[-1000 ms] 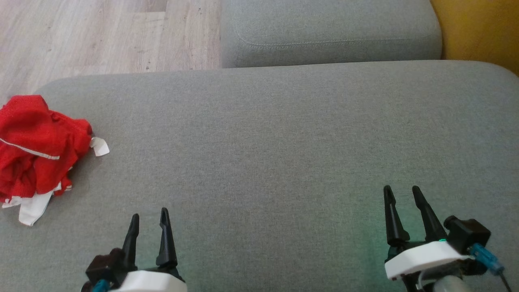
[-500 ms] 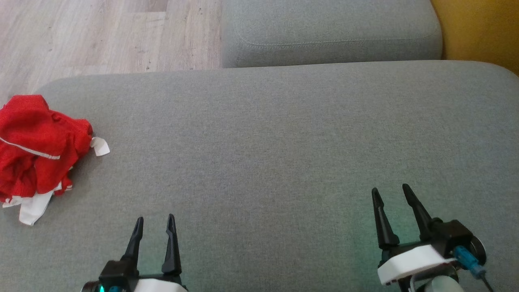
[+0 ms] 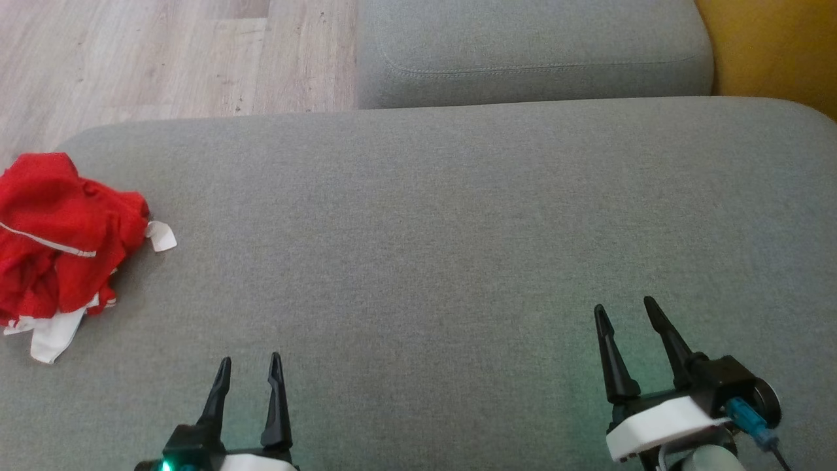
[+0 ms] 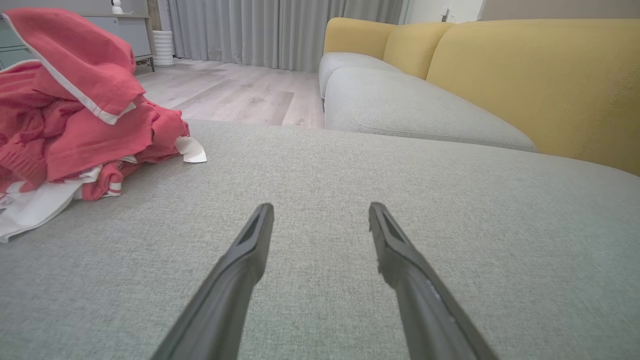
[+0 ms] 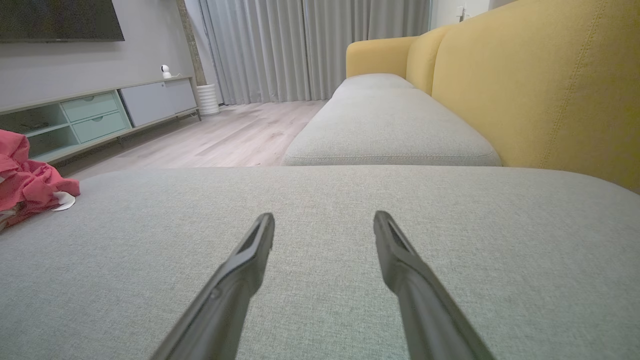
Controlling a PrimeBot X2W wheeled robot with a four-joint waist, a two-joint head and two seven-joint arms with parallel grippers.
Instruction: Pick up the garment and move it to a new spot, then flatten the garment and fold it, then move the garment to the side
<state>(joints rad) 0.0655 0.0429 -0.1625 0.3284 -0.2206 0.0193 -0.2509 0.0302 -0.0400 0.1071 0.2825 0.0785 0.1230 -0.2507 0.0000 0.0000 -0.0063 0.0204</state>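
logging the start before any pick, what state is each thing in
red garment: crumpled in a heap at the left end of the grey cushion, unfolded, not held
left gripper: open, empty, apart from the garment
right gripper: open, empty, far from the garment

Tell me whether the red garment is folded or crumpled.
Crumpled: the red garment lies in a bunched heap near the left edge of the grey cushion, white fabric poking out underneath.
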